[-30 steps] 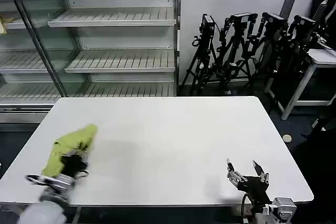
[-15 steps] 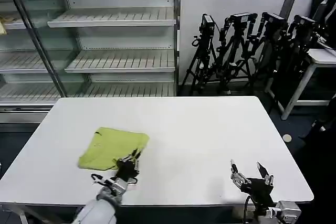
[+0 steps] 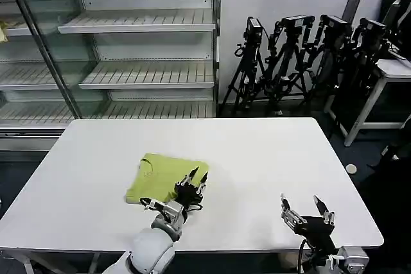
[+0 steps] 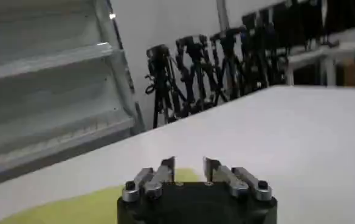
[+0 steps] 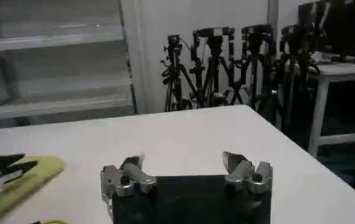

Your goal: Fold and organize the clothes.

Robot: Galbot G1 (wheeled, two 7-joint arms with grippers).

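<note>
The lime clothes [image 3: 160, 176] lie as a folded, roughly square pad on the white table [image 3: 257, 152], left of its middle. My left gripper [image 3: 198, 174] sits at the pad's right edge, fingers apart and pointing away from me, with nothing gripped. In the left wrist view the gripper [image 4: 189, 165] stands open over lime fabric [image 4: 74, 208]. My right gripper [image 3: 303, 206] hovers open near the table's front right, well apart from the clothes. From the right wrist, that gripper [image 5: 183, 163] is wide open, with the clothes [image 5: 28, 178] and the left gripper [image 5: 0, 168] off to the side.
An empty wire shelving unit [image 3: 141, 24] with a glass door stands behind the table. Black tripods with cameras [image 3: 302, 56] line the back right wall. A white side table [image 3: 392, 72] sits at the far right.
The left gripper has swept rightward from the table's left edge, and the clothes moved with it toward the middle. Its fingers now stand apart. The right gripper barely moved.
</note>
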